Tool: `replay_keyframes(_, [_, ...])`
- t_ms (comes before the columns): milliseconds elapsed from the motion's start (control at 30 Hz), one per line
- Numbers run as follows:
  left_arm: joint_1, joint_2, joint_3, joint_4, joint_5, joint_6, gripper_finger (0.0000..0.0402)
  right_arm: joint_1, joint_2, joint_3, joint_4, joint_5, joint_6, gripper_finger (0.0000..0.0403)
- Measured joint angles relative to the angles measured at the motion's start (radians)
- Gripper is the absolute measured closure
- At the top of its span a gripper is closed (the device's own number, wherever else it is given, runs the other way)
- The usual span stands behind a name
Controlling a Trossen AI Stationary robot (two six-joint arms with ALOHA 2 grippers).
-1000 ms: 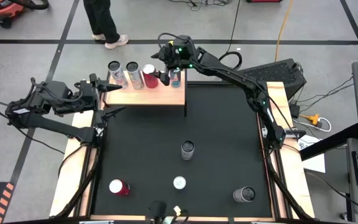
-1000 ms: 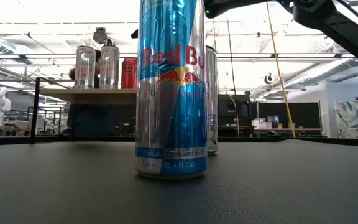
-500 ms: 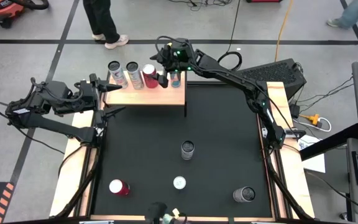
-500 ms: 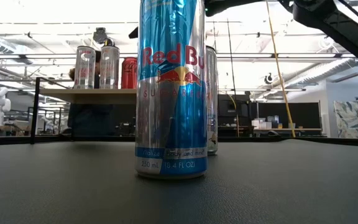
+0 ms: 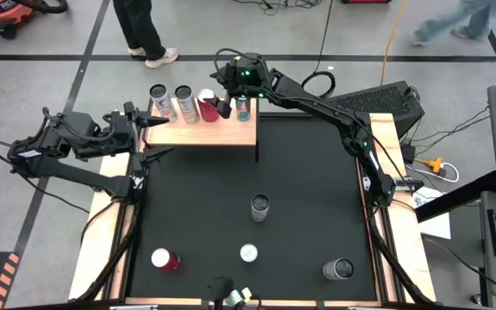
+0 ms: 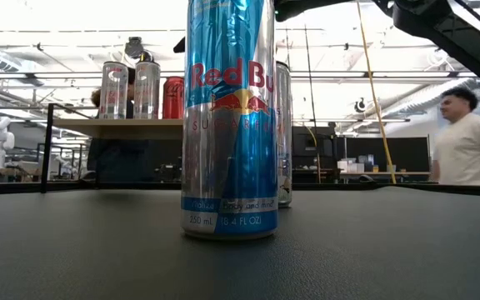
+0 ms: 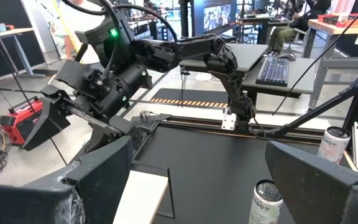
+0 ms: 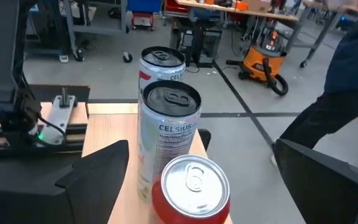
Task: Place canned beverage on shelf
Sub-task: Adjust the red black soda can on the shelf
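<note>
Across the black table (image 5: 196, 198) my two arms reach toward the far end, where the shelf (image 5: 231, 133) stands with its long side running left to right. Four cans stand on it in a row: two silver ones (image 5: 170, 102), a red one (image 5: 207, 105), and a light can (image 5: 243, 107) at the right end of the row.

My right claw (image 5: 227, 102) hovers over the shelf above that row, fingers spread wide and holding nothing; in its wrist view the red can (image 8: 191, 190) sits just under it, with the two silver cans (image 8: 169, 134) lined up beyond. I judge the red can to be the one just set down, since it stands free between my spread fingers. My left claw (image 5: 151, 121) waits at the shelf's left end, also released and empty.

So part of the work looks done: four cans up. Four more remain on the table: a grey can (image 5: 260, 207) near the middle, a red can (image 5: 164, 258) at near left, a white-topped can (image 5: 248, 253) near the front, and a grey can (image 5: 338, 269) at near right. The tall blue can (image 6: 228, 125) fills the low view.

Every can stands upright, long axis vertical, lid up. I cannot tell which way the shelf cans' labels face from above.
</note>
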Motion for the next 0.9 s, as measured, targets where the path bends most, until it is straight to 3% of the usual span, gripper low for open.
replay_keyframes(900, [0.0, 0.0, 0.0, 0.0, 0.0, 0.001, 0.0035, -0.013, 0.077, 0.0, -0.034, -0.028, -0.06, 0.0016])
